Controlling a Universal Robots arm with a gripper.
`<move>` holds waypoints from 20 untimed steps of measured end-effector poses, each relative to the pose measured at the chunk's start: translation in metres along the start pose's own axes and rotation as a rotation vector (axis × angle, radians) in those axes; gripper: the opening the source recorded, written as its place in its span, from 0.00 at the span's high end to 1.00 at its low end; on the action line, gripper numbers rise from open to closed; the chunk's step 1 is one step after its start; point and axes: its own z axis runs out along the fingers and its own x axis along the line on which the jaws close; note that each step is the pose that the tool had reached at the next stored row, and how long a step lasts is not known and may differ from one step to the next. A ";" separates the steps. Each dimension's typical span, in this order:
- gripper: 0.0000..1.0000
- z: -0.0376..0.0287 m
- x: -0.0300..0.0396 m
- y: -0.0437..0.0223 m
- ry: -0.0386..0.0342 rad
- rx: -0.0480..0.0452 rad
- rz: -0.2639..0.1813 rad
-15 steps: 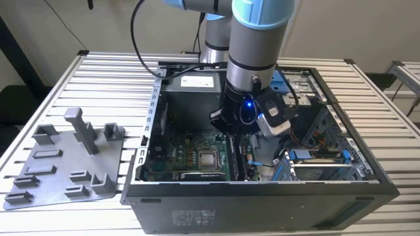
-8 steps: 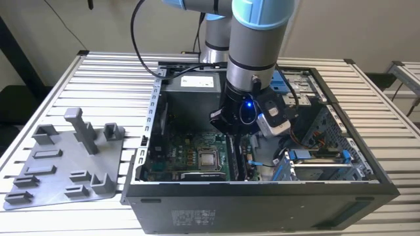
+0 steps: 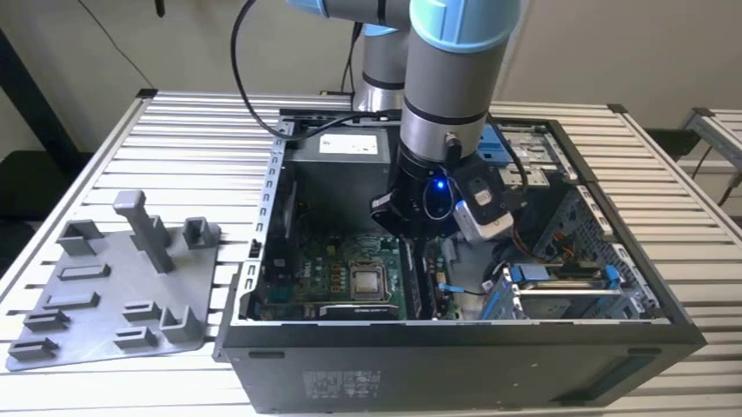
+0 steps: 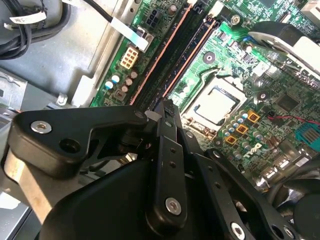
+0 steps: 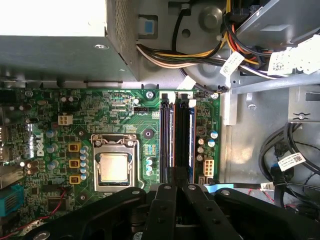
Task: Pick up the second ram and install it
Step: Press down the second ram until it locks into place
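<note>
Evidently, in the exterior view the arm reaches down into an open computer case (image 3: 464,347) standing on the slatted desk (image 3: 208,122). The pincer (image 3: 402,233) hangs just above the green circuit board (image 3: 301,287), beside its silver square chip (image 3: 368,281). The second ram (image 3: 413,282) shows as a long dark strip directly below the tips, on the chip's side toward the exterior view's right. A grey plastic tray (image 3: 104,295) with upright posts lies well apart, near the desk's edge at the exterior view's left.

In the second wrist view the pincer (image 4: 165,106) has its fingers (image 4: 168,150) drawn together, with no gap to be seen between them. Its narrow tip sits at the near end of the second ram (image 4: 192,60), which stands on edge in the slot nearer the chip socket (image 4: 215,105). A second dark slot (image 4: 167,50) runs parallel just beside it. The tip does not pinch the stick's edge; whether it rests at it, I cannot tell.

In the first wrist view the pincer (image 5: 176,189) points along the pair of slots. The second ram (image 5: 167,140) runs away from the tips beside the silver square chip (image 5: 114,167), and the neighbouring slot (image 5: 186,140) carries a dark strip with a blue edge. Bundled cables (image 5: 200,55) lie beyond the board.
</note>
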 end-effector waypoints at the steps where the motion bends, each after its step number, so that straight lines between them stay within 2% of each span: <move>1: 0.89 0.0000 0.0000 0.0000 0.0001 -0.0001 -0.002; 6: 0.89 0.0000 0.0000 0.0000 0.0008 -0.0017 -0.041; 7: 0.89 0.0000 0.0001 0.0000 0.0014 -0.0031 -0.074; 13: 0.89 0.0000 0.0001 0.0000 0.0034 -0.0077 -0.183; 20: 0.89 0.0004 0.0004 0.0000 0.0053 -0.0121 -0.287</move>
